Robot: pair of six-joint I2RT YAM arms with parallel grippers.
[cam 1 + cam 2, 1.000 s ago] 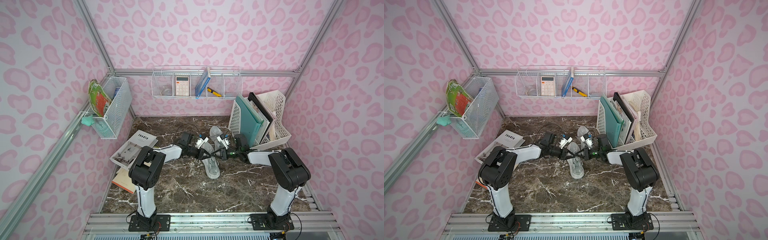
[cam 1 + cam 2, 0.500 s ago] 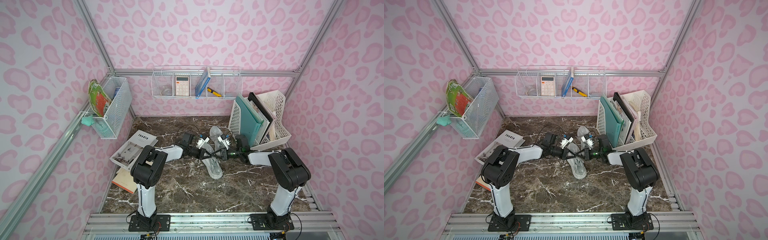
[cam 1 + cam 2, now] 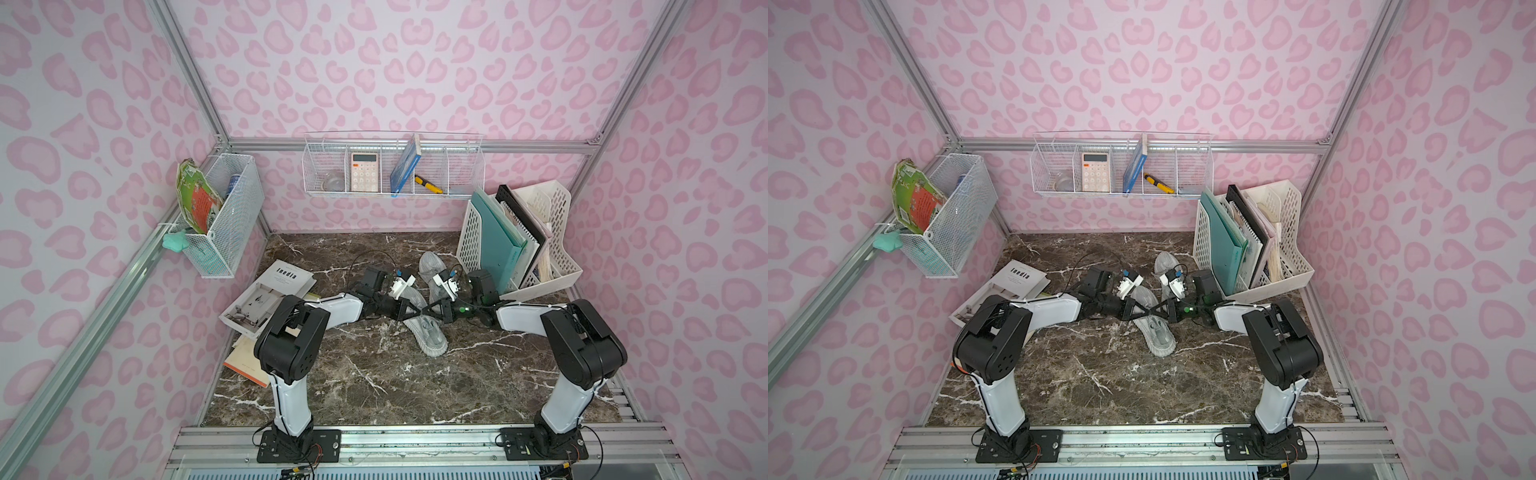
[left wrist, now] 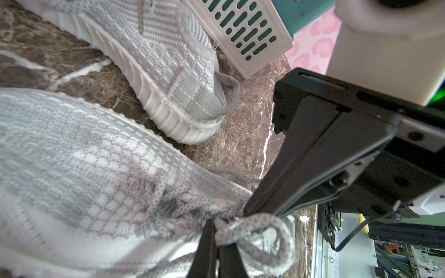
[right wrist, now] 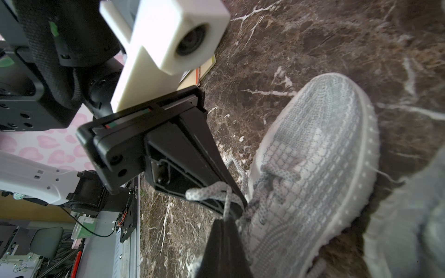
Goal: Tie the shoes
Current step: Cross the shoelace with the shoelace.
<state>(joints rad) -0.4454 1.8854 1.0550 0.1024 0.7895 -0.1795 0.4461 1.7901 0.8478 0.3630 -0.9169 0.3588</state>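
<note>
Where the near shoe (image 3: 428,336) lies in the middle of the table (image 3: 374,374), its mate (image 3: 429,266) just behind it beside the white file rack (image 3: 552,266), we hold its laces (image 4: 265,231) from both sides: our left jaws are clamped on a loop, our right jaws on a strand (image 5: 212,191), tips nearly meeting above the shoe.

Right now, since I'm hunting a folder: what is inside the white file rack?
The white file rack holds a teal folder, a black spiral-bound notebook and pale papers. Their lower parts, and anything between them, are covered by the rack's walls.
</note>
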